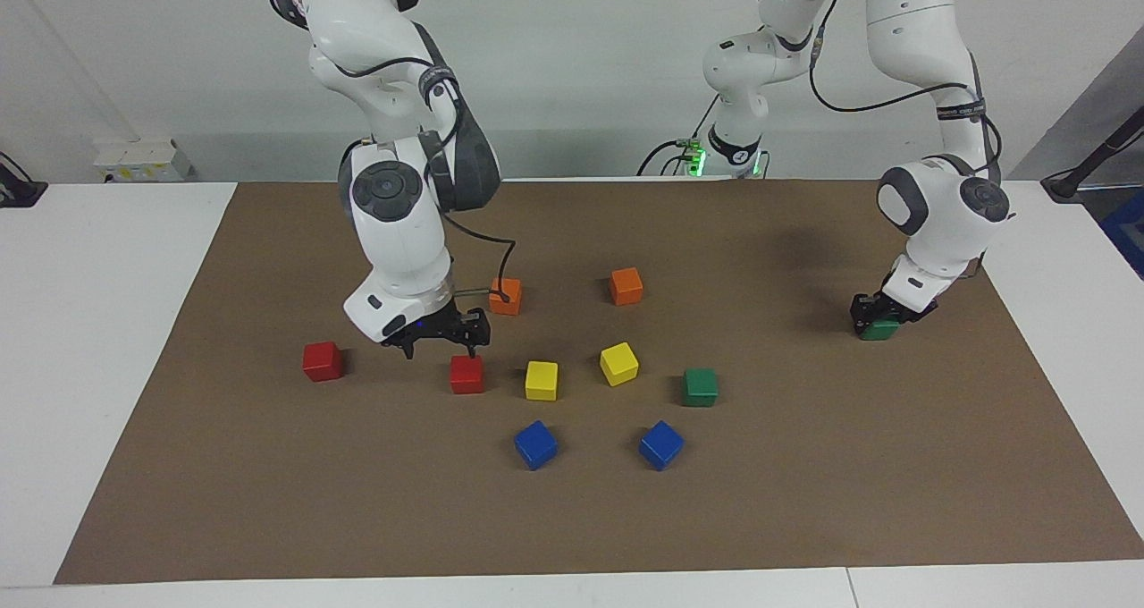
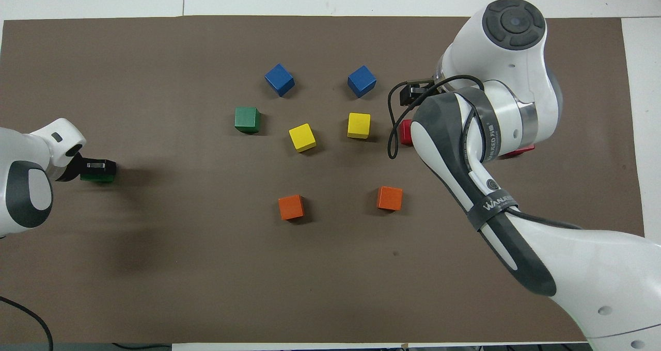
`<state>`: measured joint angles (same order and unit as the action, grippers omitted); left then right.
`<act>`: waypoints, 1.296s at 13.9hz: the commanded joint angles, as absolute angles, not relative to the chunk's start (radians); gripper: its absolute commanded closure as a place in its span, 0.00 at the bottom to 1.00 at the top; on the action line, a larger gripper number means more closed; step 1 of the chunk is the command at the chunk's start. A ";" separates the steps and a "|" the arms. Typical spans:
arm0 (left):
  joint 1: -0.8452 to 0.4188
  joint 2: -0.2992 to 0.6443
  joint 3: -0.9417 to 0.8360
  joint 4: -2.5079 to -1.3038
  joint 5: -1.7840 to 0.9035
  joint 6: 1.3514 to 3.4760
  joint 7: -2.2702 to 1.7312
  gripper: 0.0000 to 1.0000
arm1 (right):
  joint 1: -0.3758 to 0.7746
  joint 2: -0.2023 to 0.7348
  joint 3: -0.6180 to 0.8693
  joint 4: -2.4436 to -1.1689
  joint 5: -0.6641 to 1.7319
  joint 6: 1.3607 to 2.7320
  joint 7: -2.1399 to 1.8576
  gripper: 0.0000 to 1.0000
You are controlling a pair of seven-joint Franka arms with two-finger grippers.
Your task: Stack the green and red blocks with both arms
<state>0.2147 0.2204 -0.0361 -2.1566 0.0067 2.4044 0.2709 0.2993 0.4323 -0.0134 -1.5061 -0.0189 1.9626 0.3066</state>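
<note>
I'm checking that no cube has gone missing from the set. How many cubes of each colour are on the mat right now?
Red cubes: 2
Green cubes: 2, one at the left gripper
Yellow cubes: 2
Blue cubes: 2
Orange cubes: 2
Total: 10

2 high opposed views, mat [image 1: 804,501] shared.
</note>
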 commanded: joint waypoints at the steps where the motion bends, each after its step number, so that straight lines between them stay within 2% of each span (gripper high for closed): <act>1: 0.203 0.221 -0.038 -2.056 0.006 2.282 0.290 0.00 | 0.308 0.436 -0.011 -1.542 -0.012 2.025 0.319 0.00; 5: 0.143 0.256 -0.041 -1.853 0.005 2.081 0.285 0.00 | 0.311 0.443 -0.009 -1.586 -0.011 2.092 0.359 0.00; 8: 0.020 0.278 -0.040 -1.738 -0.058 1.988 0.162 0.00 | 0.311 0.436 -0.009 -1.663 -0.011 2.181 0.357 0.00; 12: -0.150 0.307 -0.041 -1.724 -0.084 2.069 -0.043 0.00 | 0.311 0.439 -0.009 -1.703 -0.009 2.235 0.359 0.00; 14: -0.227 0.360 -0.038 -1.697 -0.101 2.112 -0.165 0.00 | 0.311 0.439 -0.009 -1.727 -0.009 2.262 0.360 0.00; 16: -0.267 0.425 -0.038 -1.625 -0.100 2.118 -0.201 0.00 | 0.313 0.436 -0.008 -1.746 -0.009 2.279 0.362 0.00; 18: -0.291 0.449 -0.038 -1.623 -0.092 2.144 -0.201 0.00 | 0.313 0.437 -0.008 -1.755 -0.009 2.284 0.362 0.00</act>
<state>-0.2679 0.4014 -0.0565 -1.6697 -0.0813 2.1285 -0.1960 0.3124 0.4530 -0.0130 -1.7224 -0.0174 2.2596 0.3388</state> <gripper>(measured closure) 0.000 0.000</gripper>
